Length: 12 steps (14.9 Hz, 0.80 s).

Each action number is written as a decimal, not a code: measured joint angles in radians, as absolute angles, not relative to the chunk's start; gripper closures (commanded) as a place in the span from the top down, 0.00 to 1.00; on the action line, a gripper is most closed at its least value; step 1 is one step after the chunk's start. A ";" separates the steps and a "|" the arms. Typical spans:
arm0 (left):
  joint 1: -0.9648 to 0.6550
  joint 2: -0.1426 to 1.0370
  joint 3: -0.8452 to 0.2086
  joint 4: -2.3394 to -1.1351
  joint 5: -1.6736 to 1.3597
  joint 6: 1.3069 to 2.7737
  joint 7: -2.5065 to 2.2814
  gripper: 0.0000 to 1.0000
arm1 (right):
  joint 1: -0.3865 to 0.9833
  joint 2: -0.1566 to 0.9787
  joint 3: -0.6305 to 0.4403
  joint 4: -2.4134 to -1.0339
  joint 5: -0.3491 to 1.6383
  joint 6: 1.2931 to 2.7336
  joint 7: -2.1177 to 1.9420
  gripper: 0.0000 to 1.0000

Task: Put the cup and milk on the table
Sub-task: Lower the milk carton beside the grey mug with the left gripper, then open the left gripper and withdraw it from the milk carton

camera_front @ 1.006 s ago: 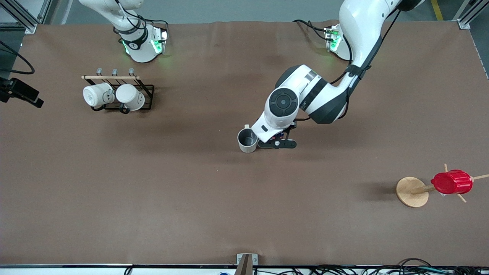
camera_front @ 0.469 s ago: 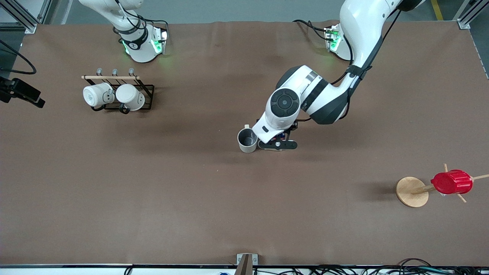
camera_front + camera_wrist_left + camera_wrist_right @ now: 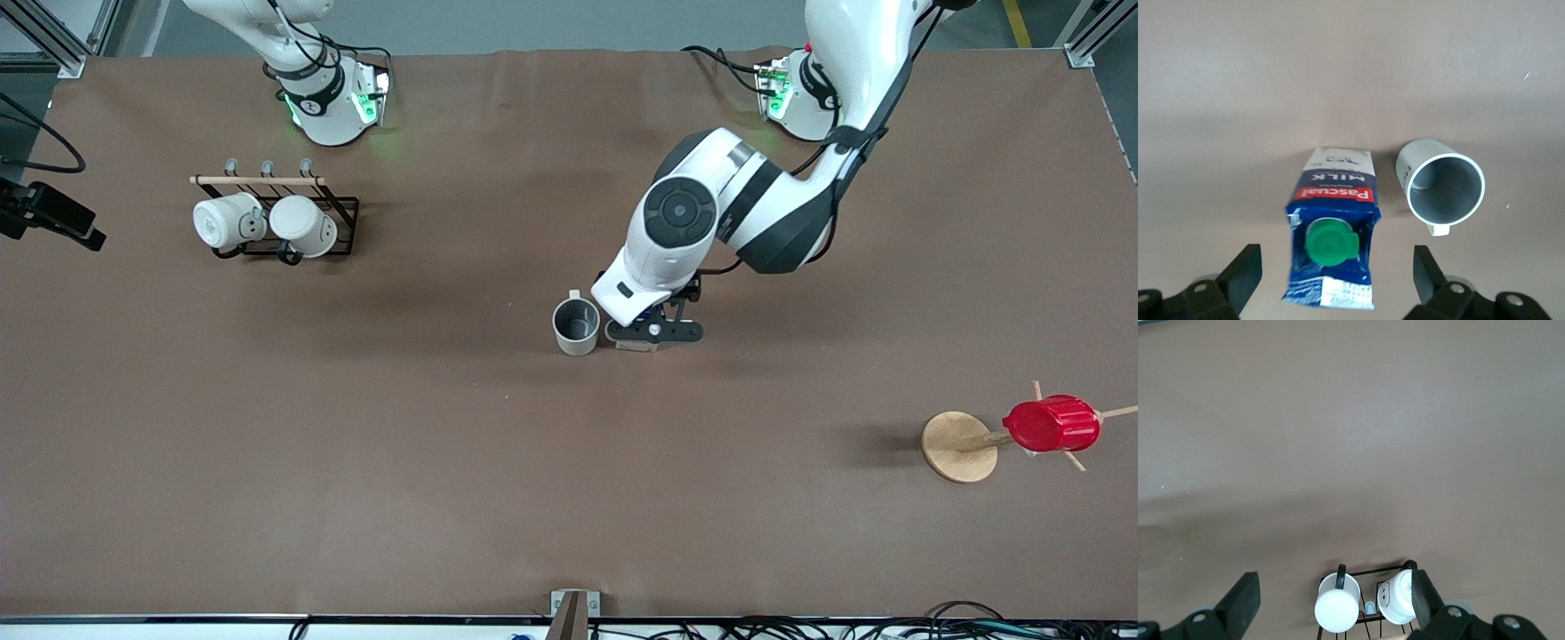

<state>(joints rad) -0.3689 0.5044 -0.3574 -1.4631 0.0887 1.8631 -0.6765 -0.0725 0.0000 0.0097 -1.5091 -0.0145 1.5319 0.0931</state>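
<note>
The cup [image 3: 576, 327], an off-white mug with a dark grey inside, stands upright near the middle of the brown table [image 3: 356, 444]. The milk [image 3: 1331, 233], a dark blue carton with a green cap, stands beside it toward the left arm's end, close to but apart from the cup [image 3: 1446, 187]. My left gripper [image 3: 653, 332] is open above the milk, one finger on each side and clear of it [image 3: 1337, 270]. In the front view the gripper hides most of the carton. My right gripper [image 3: 1333, 595] is open and empty, held high over the mug rack; it shows at the left edge of the front view.
A black wire rack [image 3: 342, 222] holding two white mugs [image 3: 267, 222] stands near the right arm's base; it also shows in the right wrist view [image 3: 1365, 577]. A wooden stand [image 3: 958, 446] bearing a ribbed red cup [image 3: 1051, 424] stands toward the left arm's end.
My left arm has risen and shifted slightly toward its own end of the table, with the gripper now higher above the standing milk. The cup and the right arm have not moved.
</note>
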 measured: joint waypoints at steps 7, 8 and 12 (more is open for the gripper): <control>-0.247 0.337 -0.357 -1.462 0.089 1.767 -0.648 1.00 | -0.072 0.000 0.008 -1.509 -0.015 1.524 0.001 1.00; -0.218 0.316 -0.356 -1.463 0.089 1.755 -0.624 1.00 | -0.072 0.000 0.007 -1.509 -0.015 1.523 0.000 1.00; -0.070 0.248 -0.354 -1.464 0.089 1.734 -0.479 1.00 | -0.072 0.000 0.002 -1.509 -0.015 1.523 -0.003 1.00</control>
<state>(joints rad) -0.0697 0.2479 -0.3543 -1.4642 0.0887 1.7344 -0.4790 -0.0721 0.0000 0.0023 -1.5091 -0.0146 1.5228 -0.0028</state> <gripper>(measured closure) 0.000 0.000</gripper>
